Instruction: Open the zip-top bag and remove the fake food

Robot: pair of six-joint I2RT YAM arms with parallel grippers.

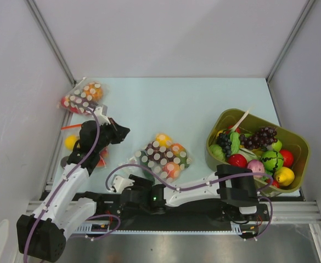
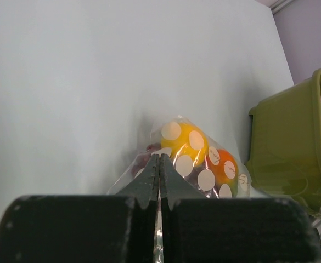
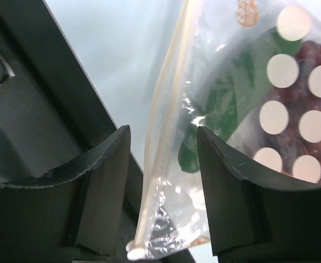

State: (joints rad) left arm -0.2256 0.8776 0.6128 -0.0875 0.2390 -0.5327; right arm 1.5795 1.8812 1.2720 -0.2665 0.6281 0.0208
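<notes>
Right gripper (image 3: 163, 134): jaws apart, 1 on each side of the zip-top bag (image 1: 161, 156)'s zip edge
Left gripper (image 2: 159, 158): jaws together in the air, clear of the bag; holding nothing
Fake food (image 2: 189, 140): inside the bag
Open room: bare table (image 1: 149, 104) beyond the bag; green bin (image 1: 294, 137) to its right

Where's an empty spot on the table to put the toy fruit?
The biggest bare patch is the far middle of the table, behind the zip-top bag, between the dotted bag and the green bin. A thinner strip separates the zip-top bag from the bin. It's crowded along the left edge and by the right arm.
</notes>
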